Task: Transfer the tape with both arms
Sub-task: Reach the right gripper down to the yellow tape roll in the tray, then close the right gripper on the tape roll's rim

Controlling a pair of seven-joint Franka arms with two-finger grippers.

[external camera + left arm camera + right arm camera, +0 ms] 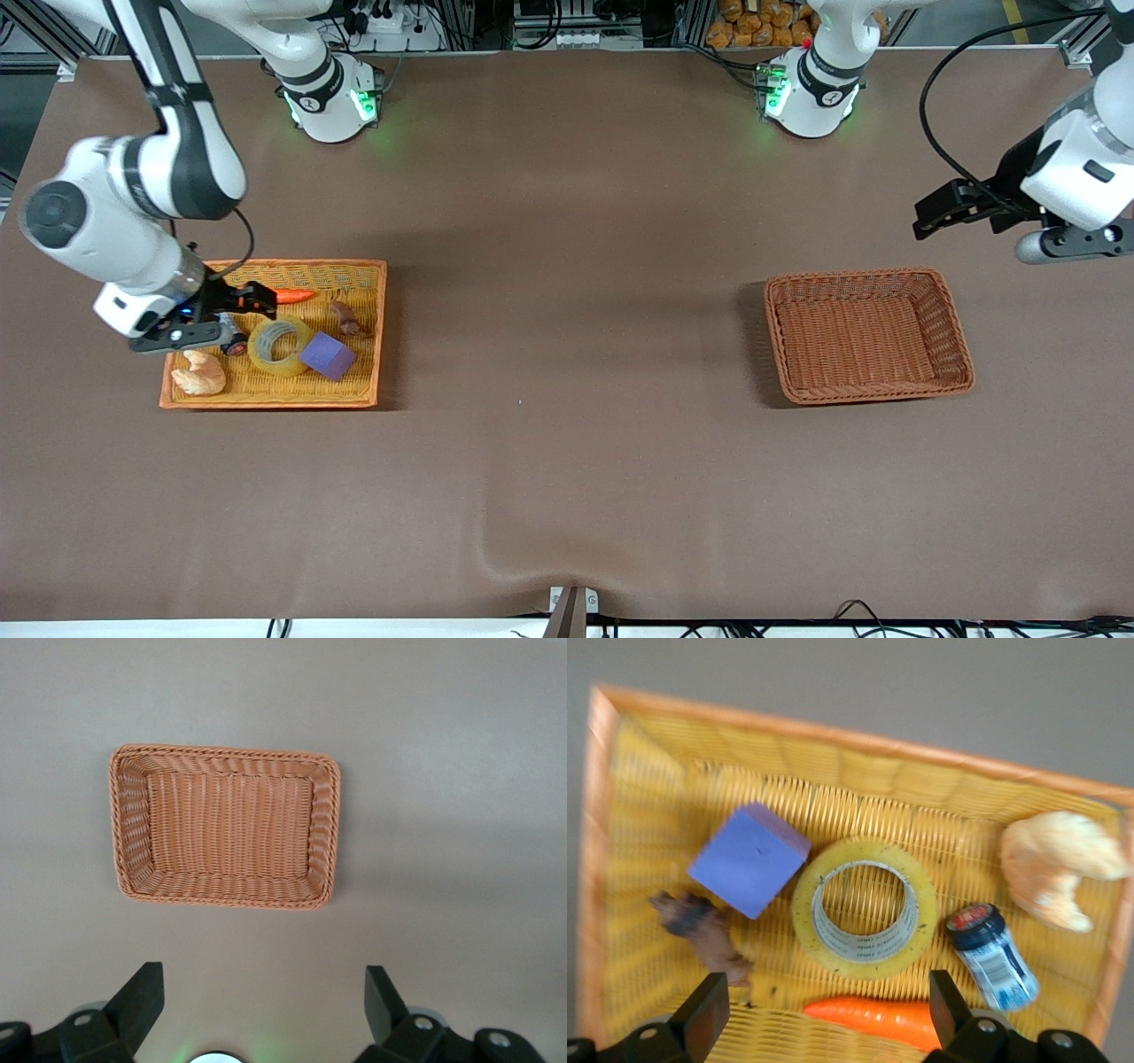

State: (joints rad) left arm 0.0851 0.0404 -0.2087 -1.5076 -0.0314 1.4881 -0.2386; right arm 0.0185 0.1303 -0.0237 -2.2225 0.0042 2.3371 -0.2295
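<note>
Yellow tray: holds tape, purple block, carrot, small bottle, croissant, brown figure.
Brown basket: bare, toward left arm's end.
Surface: brown table.
Tape: flat, hole upward, touching block.
Right gripper: over tray, fingers apart.
Left gripper: waits aloft, fingers apart.

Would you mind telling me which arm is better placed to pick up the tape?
Right: the right gripper hangs open over the yellow tray holding the tape; the left gripper waits above the empty basket.

Robotics lab, aluminium framing, power strips, cabled brown table
</note>
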